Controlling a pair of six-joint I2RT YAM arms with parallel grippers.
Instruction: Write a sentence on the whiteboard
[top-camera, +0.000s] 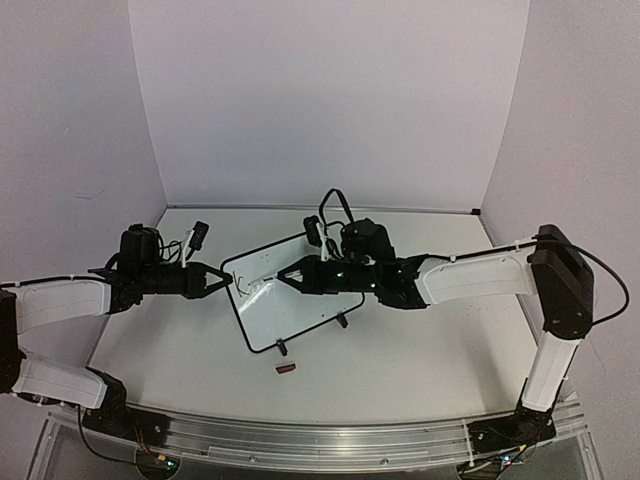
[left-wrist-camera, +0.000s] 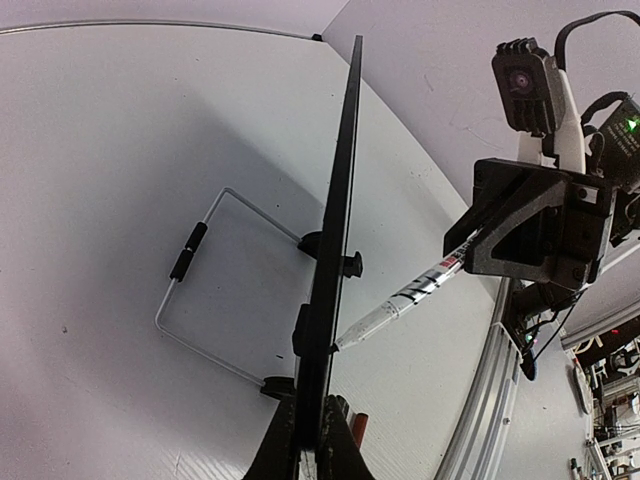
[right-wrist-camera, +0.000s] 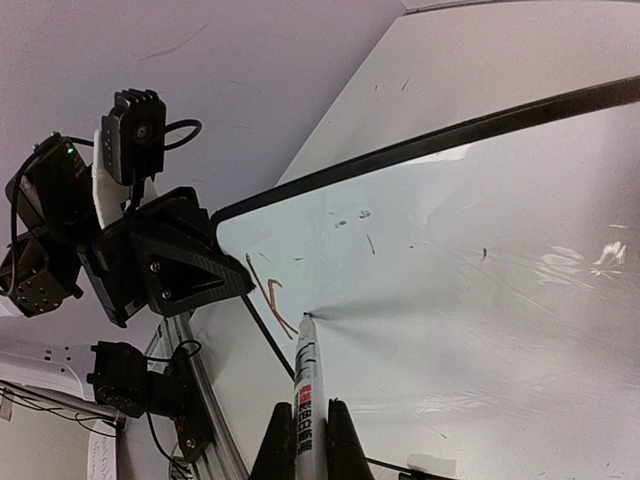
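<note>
The whiteboard (top-camera: 300, 305) stands tilted mid-table; in the left wrist view it shows edge-on (left-wrist-camera: 338, 200). My left gripper (top-camera: 228, 281) is shut on its left rim, its jaws clamping the edge (left-wrist-camera: 312, 445). My right gripper (top-camera: 292, 277) is shut on a white marker (right-wrist-camera: 306, 385), whose tip touches the board face just right of the first strokes. Of the sentence only one thin dark-red mark like a "k" (right-wrist-camera: 268, 292) shows near the board's left edge. The marker (left-wrist-camera: 405, 297) also shows from the left wrist, tip on the board.
A small red-and-black eraser lies on the table in front of the board. The board's wire stand (left-wrist-camera: 200, 300) props it from behind. An aluminium rail (top-camera: 300, 440) runs along the near table edge. Walls close the back and sides.
</note>
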